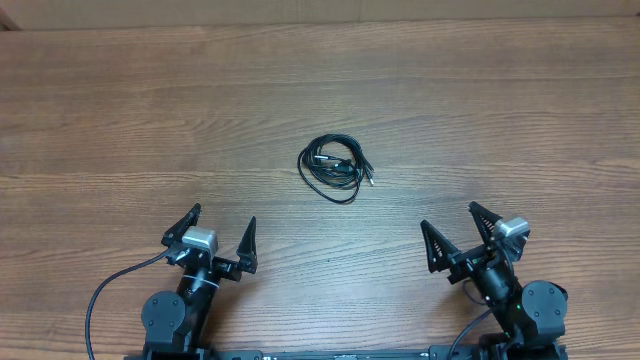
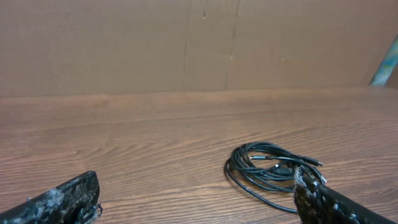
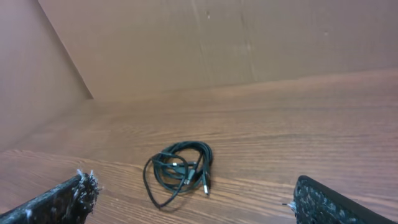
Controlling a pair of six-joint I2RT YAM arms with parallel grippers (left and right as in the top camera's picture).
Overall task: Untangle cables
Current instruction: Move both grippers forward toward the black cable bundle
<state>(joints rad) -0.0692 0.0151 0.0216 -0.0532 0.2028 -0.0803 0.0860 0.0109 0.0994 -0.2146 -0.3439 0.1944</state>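
The cables [image 1: 335,167] lie in a small black tangled coil with silver plug tips near the middle of the wooden table. They also show in the left wrist view [image 2: 267,171] and in the right wrist view [image 3: 180,168]. My left gripper [image 1: 220,235] is open and empty at the front left, well short of the coil. My right gripper [image 1: 455,232] is open and empty at the front right, also apart from the coil. In the wrist views the left gripper [image 2: 196,196] and the right gripper [image 3: 193,196] show only their fingertips at the bottom edges.
The wooden table [image 1: 120,120] runs wide on all sides of the coil. A brown cardboard wall [image 2: 186,43] stands along the far edge and also at the left [image 3: 31,74]. A thin black cord [image 1: 100,295] trails from the left arm's wrist.
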